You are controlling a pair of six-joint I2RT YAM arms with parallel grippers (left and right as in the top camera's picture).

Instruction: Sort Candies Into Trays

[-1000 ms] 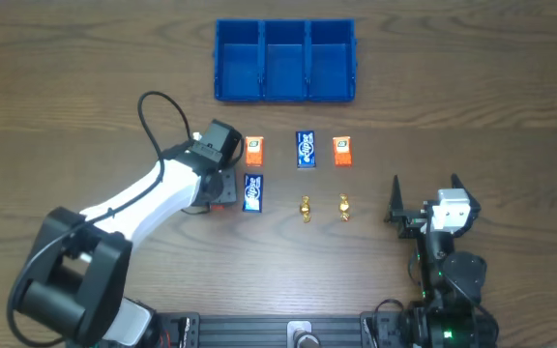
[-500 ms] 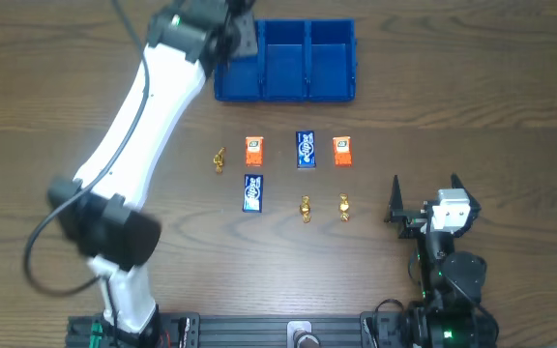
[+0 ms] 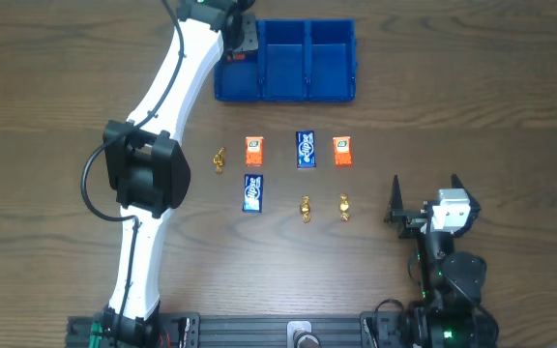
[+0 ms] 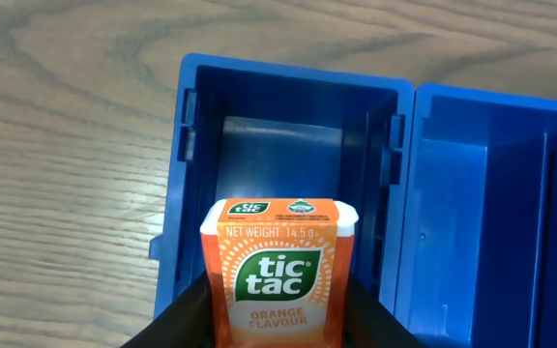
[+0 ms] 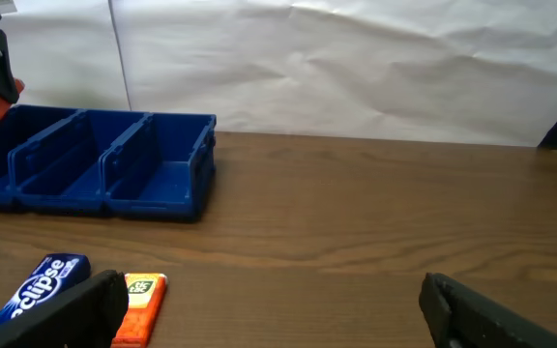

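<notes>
tabletop (image 3: pixel 511 116): it is carrying the blue tray (image 3: pixel 284 95) at its far side; the unsorted candies are lying in front of the tray, between it and my arm bases.
blue tray: it is showing three compartments in a row. I am hanging over the end one on my left arm's side, which is looking bare inside.
left gripper (image 4: pixel 280 324): I am clamping it on the orange candy box (image 4: pixel 283 271), one finger on each side face, above that end compartment.
right gripper (image 3: pixel 425 193): I am resting it spread wide, carrying nothing, well apart from the tray.
orange candy box: it is standing upright in my grasp, and I am judging it closer to the compartment's near wall than to its middle.
step in hand: I am reading this as the drop. I should be moving deeper inside the tray walls, lowering, then parting the fingers evenly so the box is not tipping onto the rim.
room to leave: two more orange boxes (image 3: pixel 253 150) are waiting in front of the tray, so I am aiming toward the compartment's back.
</notes>
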